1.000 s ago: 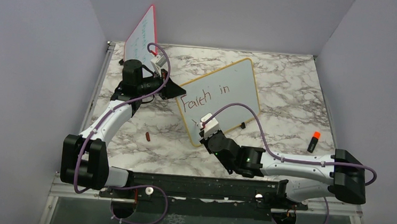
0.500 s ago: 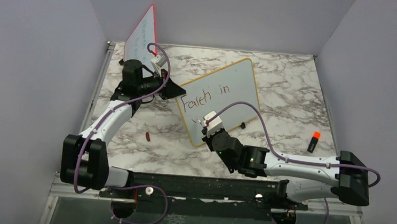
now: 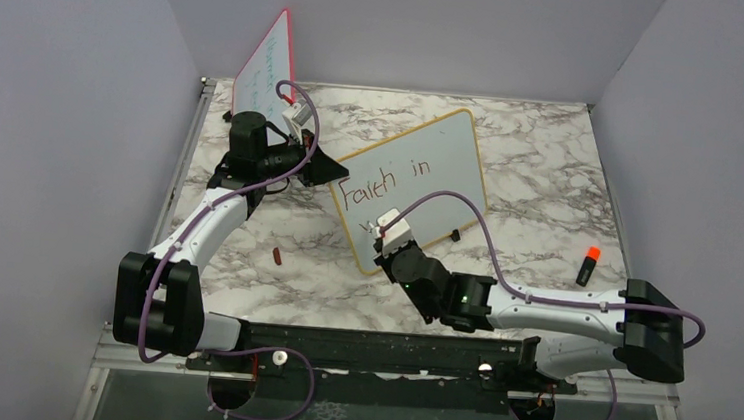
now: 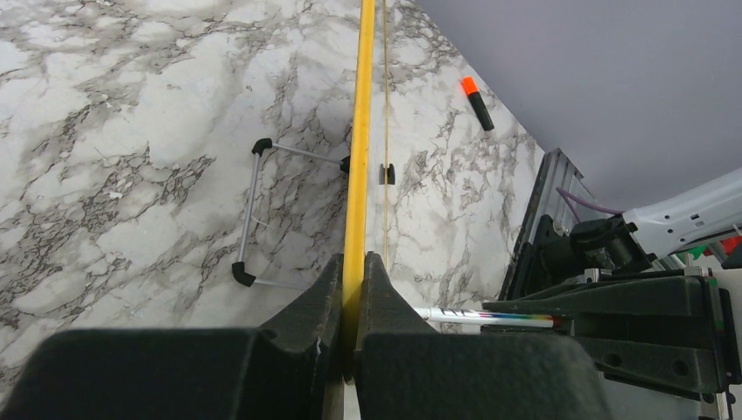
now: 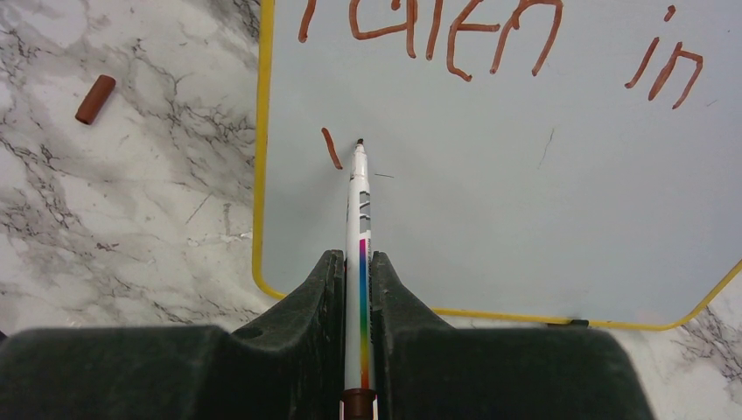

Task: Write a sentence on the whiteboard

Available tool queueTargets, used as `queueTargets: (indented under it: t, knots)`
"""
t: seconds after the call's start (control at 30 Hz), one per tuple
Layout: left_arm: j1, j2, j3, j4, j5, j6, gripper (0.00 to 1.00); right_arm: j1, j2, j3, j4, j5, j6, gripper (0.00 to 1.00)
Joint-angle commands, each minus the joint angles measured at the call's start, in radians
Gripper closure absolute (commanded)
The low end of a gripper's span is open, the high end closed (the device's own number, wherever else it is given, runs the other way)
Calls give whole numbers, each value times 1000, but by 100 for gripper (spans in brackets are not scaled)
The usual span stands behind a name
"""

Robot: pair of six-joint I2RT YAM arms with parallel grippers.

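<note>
Slightly leftward from half a second earlier, the right gripper (image 5: 357, 261) had crept back along the second line; the left gripper (image 4: 353, 262) had not shifted. Both claws were pinching: right on the marker (image 5: 359, 197), left on the yellow frame of the whiteboard (image 3: 458, 147), propped mid-worktop toward the far edge. The sentence (image 3: 367, 195) read only "Faith in" plus one stroke. Pressing too hard could tip the board or skid the tip.
</note>
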Motion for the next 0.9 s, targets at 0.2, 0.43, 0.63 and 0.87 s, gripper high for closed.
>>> queueTargets:
  t: [0.2,0.43,0.63,0.87]
  knots:
    - [-20,11,-26,-65,-44,45,100,-3,29,33,-37,6,13,99]
    - [-20,11,-24,-65,-42,45,100,-2,41,47,-148,-44,55,99]
    - [-20,10,-24,-64,-44,45,100,-1,47,47,-208,-118,79,99]
    - [-20,11,-24,-64,-44,45,100,-1,49,47,-254,-172,101,99]
